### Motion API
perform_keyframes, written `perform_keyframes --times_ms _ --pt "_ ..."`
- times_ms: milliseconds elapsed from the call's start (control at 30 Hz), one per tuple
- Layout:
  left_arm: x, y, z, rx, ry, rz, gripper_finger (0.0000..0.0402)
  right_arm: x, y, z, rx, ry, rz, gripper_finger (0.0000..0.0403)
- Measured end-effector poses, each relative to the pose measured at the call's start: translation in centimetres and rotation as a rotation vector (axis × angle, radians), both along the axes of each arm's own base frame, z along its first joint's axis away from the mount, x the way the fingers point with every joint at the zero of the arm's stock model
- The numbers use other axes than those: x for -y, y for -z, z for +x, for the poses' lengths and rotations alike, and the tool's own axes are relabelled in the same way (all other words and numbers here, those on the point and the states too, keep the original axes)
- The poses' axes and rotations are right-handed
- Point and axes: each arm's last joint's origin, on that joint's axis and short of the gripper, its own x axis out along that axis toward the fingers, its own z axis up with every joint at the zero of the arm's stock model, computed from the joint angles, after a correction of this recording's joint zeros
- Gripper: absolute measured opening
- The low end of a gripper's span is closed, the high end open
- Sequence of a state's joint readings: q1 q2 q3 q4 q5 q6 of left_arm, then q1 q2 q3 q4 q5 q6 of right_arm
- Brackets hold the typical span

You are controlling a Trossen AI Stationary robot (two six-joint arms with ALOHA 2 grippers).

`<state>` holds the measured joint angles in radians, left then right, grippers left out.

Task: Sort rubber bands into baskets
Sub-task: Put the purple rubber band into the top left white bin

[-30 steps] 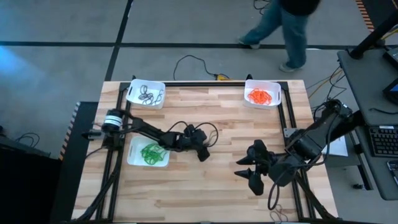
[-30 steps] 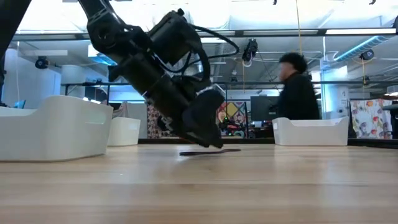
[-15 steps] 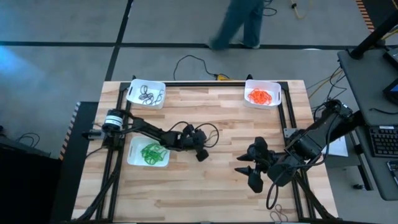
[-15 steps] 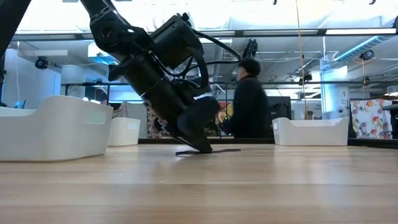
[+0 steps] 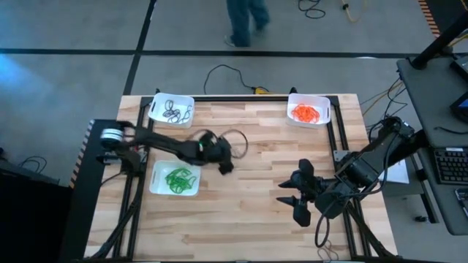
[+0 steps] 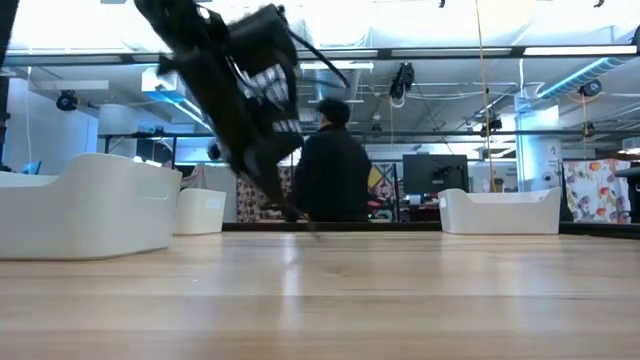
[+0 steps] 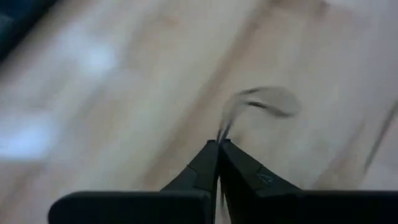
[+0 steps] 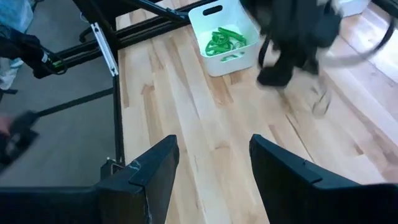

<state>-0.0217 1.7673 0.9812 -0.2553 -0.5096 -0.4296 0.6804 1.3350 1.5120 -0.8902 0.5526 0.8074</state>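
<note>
My left gripper (image 5: 226,167) is over the middle of the table, shut on a dark rubber band (image 7: 264,101), a thin loop sticking out past its tips. It shows blurred in the low view (image 6: 288,205) and in the right wrist view (image 8: 273,76). Three white baskets stand on the table. One at the far left (image 5: 172,109) holds dark bands, one at the far right (image 5: 308,111) orange bands, one at the left (image 5: 175,180) green bands. My right gripper (image 5: 292,205) waits open near the right edge. My left gripper pinches the dark band by one end of its loop (image 7: 222,129), right at the tips of its two fingers. The fingers slant down from the table's left. The rest of the loop (image 8: 320,101) hangs slack past the tips, just above the wood.
A black frame (image 5: 267,97) runs along the table's far edge and down both sides. A black cable (image 5: 223,71) lies on the floor beyond the far edge. A person (image 6: 332,170) walks past behind the table. Bare wood lies between the baskets.
My left gripper has shut on the dark band that lay flat on the table. It has then risen and gone toward the table's far left, taking the band up off the wood. The person behind the table has walked leftward.
</note>
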Motion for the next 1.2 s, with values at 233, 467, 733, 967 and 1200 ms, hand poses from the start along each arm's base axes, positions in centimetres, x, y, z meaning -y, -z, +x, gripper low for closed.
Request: perform_keyframes --times_ms 233,467,733,967,1200 --pt "-2.9 -6.8 -3.8 0.072 -0.128 0.04 0.0 0.3 0.4 -0.4 -0.058 -0.055 -0.111 0.0192" --pt "-8.2 -9.9 -9.7 0.011 -0.406 -0.01 0.0 0.8 0.5 -0.5 -0.095 -0.168 -0.278 0.0191" --pt "-16.2 -8.9 -14.1 -0.11 -0.608 -0.079 0.0 6.7 -1.0 3.6 0.021 -0.017 -0.343 0.0191" --pt "-21.9 -4.4 -16.0 -0.171 -0.617 -0.275 0.0 13.1 -1.8 6.5 0.111 0.171 -0.275 0.0191" --pt "-22.9 -2.3 -15.6 -0.263 -0.505 -0.278 0.0038 15.7 -1.3 7.2 0.099 0.289 -0.191 0.0192"
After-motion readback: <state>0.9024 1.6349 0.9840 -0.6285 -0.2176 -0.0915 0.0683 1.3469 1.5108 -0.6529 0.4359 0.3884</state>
